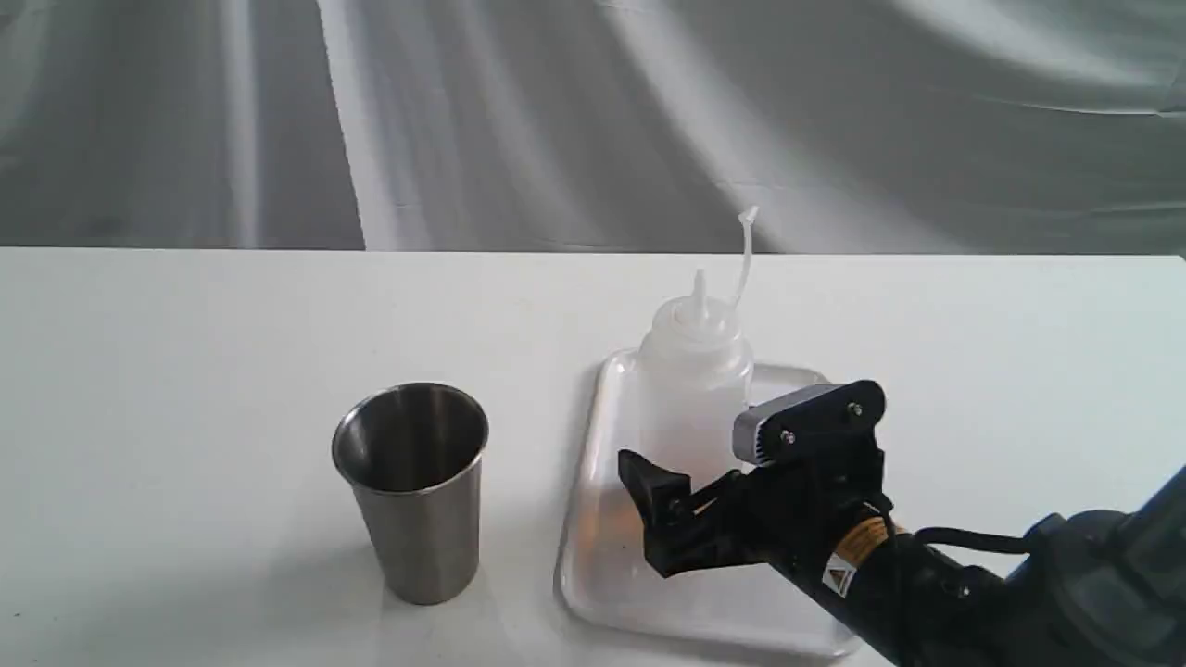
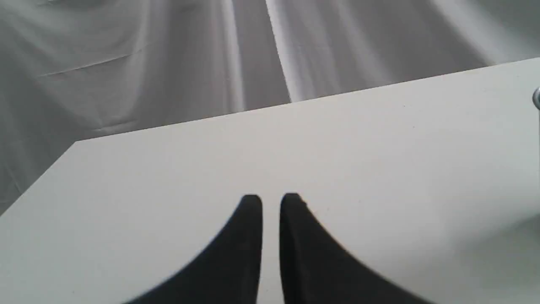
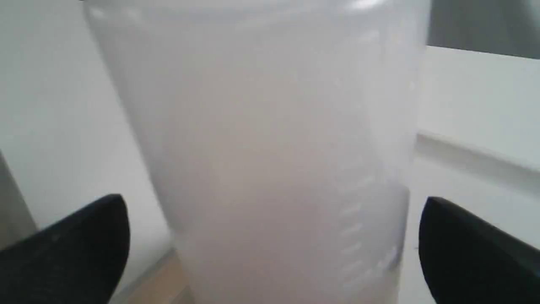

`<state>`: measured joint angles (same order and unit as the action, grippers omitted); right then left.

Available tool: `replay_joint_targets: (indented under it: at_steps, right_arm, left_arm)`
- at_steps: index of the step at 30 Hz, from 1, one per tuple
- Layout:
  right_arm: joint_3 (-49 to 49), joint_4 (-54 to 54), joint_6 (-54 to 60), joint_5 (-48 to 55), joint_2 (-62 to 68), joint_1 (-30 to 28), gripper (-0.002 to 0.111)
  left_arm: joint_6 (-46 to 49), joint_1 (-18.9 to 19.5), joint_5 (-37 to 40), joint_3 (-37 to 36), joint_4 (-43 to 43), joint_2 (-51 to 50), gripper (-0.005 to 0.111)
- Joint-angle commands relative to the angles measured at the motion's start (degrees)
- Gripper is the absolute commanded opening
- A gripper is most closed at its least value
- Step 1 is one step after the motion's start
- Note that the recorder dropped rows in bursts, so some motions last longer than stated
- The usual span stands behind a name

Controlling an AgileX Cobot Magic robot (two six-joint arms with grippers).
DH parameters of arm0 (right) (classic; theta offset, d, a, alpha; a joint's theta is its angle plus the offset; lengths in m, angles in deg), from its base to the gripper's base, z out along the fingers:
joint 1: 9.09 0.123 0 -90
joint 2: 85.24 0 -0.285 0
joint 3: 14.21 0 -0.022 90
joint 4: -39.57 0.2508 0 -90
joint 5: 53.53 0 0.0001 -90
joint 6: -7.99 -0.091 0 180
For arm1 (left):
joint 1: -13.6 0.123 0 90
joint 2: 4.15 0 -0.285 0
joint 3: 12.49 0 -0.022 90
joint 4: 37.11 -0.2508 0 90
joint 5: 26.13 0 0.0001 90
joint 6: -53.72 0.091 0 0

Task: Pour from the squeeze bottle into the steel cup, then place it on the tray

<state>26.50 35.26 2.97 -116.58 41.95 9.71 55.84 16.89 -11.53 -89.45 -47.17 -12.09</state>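
**Item 1, squeeze bottle** (image 1: 690,389): upright on the tray (image 1: 593,574), about midway between its near and far sides. Nozzle up, cap strap standing loose above, amber liquid low in the base. Judged set down, so the placing step looks complete.

**Item 2, right fingers** (image 3: 76,245): spread wide, one on each side of the bottle's lower body, with a gap showing on both sides. They hold nothing. Judged a release stance, giving room to back away without tipping the bottle.

**Item 3, steel cup** (image 1: 417,491): upright on the bench (image 1: 185,371), just beside the tray. Contents cannot be made out.

**Item 4, left fingers** (image 2: 244,236): narrow, a thin slit between them, empty. They hang over bare bench, well apart from the work.
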Motion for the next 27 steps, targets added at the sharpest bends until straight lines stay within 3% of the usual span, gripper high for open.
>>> replay_joint_targets:
  at_steps: [1,16,27]
  right_arm:
    - [1.56,-0.99,-0.29,-0.98,-2.86,-0.16,0.092]
    - [11.67,-1.78,-4.47,-0.1,-14.12,-0.16,0.092]
    - [21.39,-5.83,-6.05,6.16,-30.18,-0.16,0.092]
  left_arm:
    - [-0.37,0.14,-0.71,-0.25,0.02,0.15,0.008]
    - [-0.37,0.14,-0.71,-0.25,0.02,0.15,0.008]
    - [-0.37,0.14,-0.71,-0.25,0.02,0.15,0.008]
